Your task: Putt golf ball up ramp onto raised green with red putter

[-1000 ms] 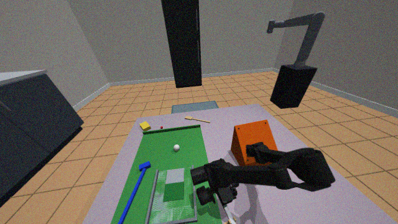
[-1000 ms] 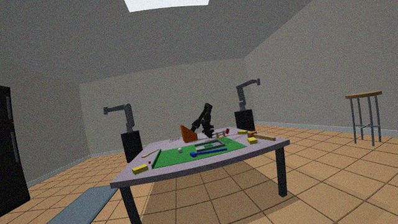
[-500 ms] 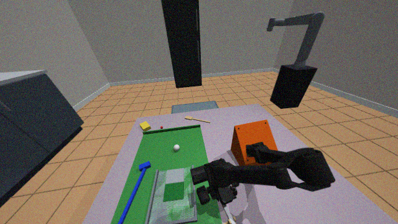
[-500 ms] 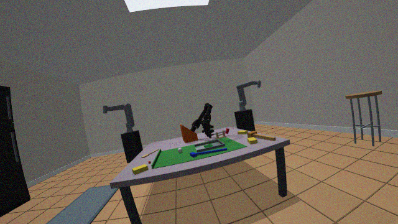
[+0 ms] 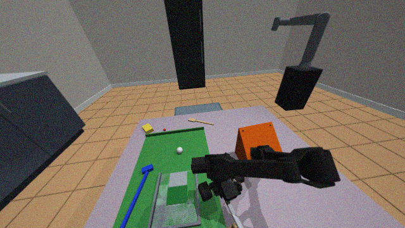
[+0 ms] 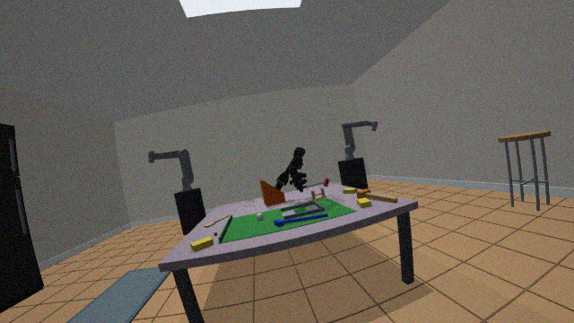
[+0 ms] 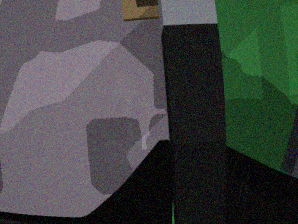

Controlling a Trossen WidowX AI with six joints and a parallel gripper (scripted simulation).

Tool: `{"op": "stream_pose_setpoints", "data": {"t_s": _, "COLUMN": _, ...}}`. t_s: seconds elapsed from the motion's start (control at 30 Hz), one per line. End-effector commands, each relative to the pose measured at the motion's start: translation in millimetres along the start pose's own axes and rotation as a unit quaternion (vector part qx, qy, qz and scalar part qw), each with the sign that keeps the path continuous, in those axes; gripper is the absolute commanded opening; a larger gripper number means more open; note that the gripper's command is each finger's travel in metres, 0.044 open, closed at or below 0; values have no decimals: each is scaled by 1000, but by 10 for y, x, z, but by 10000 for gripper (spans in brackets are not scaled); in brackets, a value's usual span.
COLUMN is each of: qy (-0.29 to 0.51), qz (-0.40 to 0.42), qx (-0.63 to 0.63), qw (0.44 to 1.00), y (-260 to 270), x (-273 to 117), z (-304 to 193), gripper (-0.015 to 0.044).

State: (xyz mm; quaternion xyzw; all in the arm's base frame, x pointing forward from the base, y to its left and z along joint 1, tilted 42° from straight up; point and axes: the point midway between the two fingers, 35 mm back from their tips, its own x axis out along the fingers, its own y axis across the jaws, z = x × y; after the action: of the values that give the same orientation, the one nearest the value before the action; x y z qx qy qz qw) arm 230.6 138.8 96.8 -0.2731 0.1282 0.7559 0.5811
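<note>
Beside the ramp [image 5: 177, 197]: gripper [image 5: 218, 190], clenched on putter [image 7: 189, 129]
Ball [image 5: 180, 150]: on mat [image 5: 161, 152], beyond ramp
Blue club [image 5: 136, 196]: left of ramp

The black arm [image 5: 269, 166] reaches out low, its jaws clamped on a thin shaft [image 7: 193, 116].

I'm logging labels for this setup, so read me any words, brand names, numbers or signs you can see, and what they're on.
None: no readable text shows in any view.
The orange wedge, blue putter, yellow block and golf ball carry plain colours only.
The gripper, shut on a dark shaft, shows no marking.
</note>
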Motion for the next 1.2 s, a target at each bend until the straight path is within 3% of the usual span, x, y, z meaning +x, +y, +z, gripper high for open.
{"op": "stream_pose_setpoints", "data": {"t_s": 0.0, "qy": -1, "qz": -4, "qx": -5, "qw": 1000, "y": -6, "x": -224, "z": 79, "gripper": 0}}
{"op": "stream_pose_setpoints", "data": {"t_s": 0.27, "qy": -1, "qz": -3, "qx": 10, "qw": 1000, "y": 4, "x": -321, "z": 66, "gripper": 0}}
{"op": "stream_pose_setpoints", "data": {"t_s": 0.7, "qy": 47, "qz": -31, "qx": 214, "qw": 975, "y": -185, "x": -684, "z": -737, "gripper": 0}}
{"op": "stream_pose_setpoints", "data": {"t_s": 1.17, "qy": 71, "qz": -68, "qx": 430, "qw": 897, "y": -107, "x": -1046, "z": -1591, "gripper": 0}}
